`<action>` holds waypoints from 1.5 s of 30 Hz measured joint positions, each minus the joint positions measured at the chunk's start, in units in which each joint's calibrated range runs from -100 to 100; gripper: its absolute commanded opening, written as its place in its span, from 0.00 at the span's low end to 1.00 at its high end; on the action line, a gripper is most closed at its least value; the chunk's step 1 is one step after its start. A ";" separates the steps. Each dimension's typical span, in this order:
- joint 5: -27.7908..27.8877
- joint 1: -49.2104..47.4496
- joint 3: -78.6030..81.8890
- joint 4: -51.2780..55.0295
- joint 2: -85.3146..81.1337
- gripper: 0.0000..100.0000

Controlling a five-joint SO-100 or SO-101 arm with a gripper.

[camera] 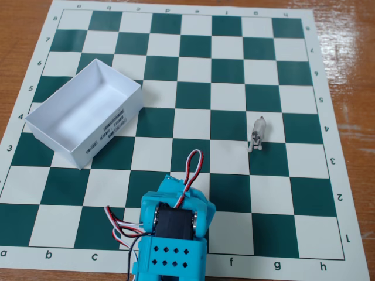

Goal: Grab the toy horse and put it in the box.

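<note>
Toy horse point(258, 133) right of box point(86, 111)

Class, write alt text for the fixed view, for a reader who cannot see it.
A tiny grey toy horse stands on a green-and-white chessboard mat, right of centre. An empty white box sits at the left, and a blue robot arm enters from the bottom edge.

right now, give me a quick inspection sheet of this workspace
surface: green and white chessboard mat on a wooden table
job's things: toy horse stands on the mat, right of centre; box at left, open, empty
clutter: nothing seen
grippers: blue arm at the bottom edge; fingertips not visible, state cannot be told
cables: red, white and black wires loop over the arm
surroundings: only bare wood around the mat
</note>
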 measured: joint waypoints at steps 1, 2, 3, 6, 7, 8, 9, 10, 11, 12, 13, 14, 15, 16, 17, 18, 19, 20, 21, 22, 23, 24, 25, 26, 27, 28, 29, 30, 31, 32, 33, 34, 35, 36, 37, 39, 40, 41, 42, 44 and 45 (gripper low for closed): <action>0.00 0.00 0.00 0.00 0.00 0.00; -0.36 0.00 -0.18 0.00 0.00 0.00; -1.04 0.67 -0.36 0.35 -0.26 0.00; -1.87 0.90 -0.82 1.40 -0.17 0.00; -1.87 0.90 -1.09 1.66 -0.34 0.00; -1.87 0.90 -1.27 1.66 -0.34 0.00; -1.87 0.90 -1.27 1.66 -0.34 0.00; -1.87 0.90 -1.27 1.66 -0.34 0.00; -1.87 0.90 -1.27 1.66 -0.34 0.00; -1.87 0.90 -1.27 1.66 -0.34 0.00; -1.87 0.90 -1.27 1.66 -0.34 0.00; -1.87 0.90 -1.27 1.66 -0.34 0.00; -1.87 0.90 -1.27 1.66 -0.34 0.00; -1.87 0.90 -0.91 1.66 -0.34 0.00; -1.87 0.90 -0.91 1.66 -0.09 0.00; -1.87 1.05 -0.91 1.66 -0.43 0.00; -1.87 1.27 -0.91 1.66 -0.34 0.00; -1.87 1.34 -0.91 1.66 -0.34 0.00; -1.87 1.34 -1.00 1.75 -0.34 0.00; -1.87 1.34 -1.45 1.75 -0.34 0.00; -1.87 1.34 -1.99 1.75 -0.34 0.00; -1.87 1.42 -2.90 1.84 -0.34 0.00; -1.72 1.42 -3.99 2.19 -0.34 0.00; -1.41 1.42 -5.17 2.54 -0.34 0.00; -0.99 1.42 -6.53 2.80 -0.34 0.00; -0.57 1.49 -7.89 3.33 -0.34 0.00; 0.00 1.72 -9.52 3.77 -0.17 0.00; 0.47 1.87 -11.33 4.29 0.43 0.00; 0.88 2.02 -13.24 4.47 1.45 0.00; 1.20 2.24 -15.23 4.55 2.81 0.00; 1.41 2.46 -17.23 4.55 4.17 0.00; 1.67 2.76 -19.31 4.55 5.87 0.00; 1.87 3.06 -21.58 4.47 8.34 0.00; 1.98 3.36 -23.75 4.12 11.06 0.00; 1.98 3.81 -26.02 3.59 14.04 0.00; 1.98 4.71 -30.64 2.36 20.60 0.00; 2.03 5.15 -33.00 1.58 23.83 0.00; 2.34 5.68 -34.90 0.88 26.64 0.00; 2.60 6.20 -36.72 0.18 29.45 0.00; 3.23 7.17 -39.62 -1.40 34.64 0.00; 3.59 7.77 -40.44 -2.28 36.60 0.00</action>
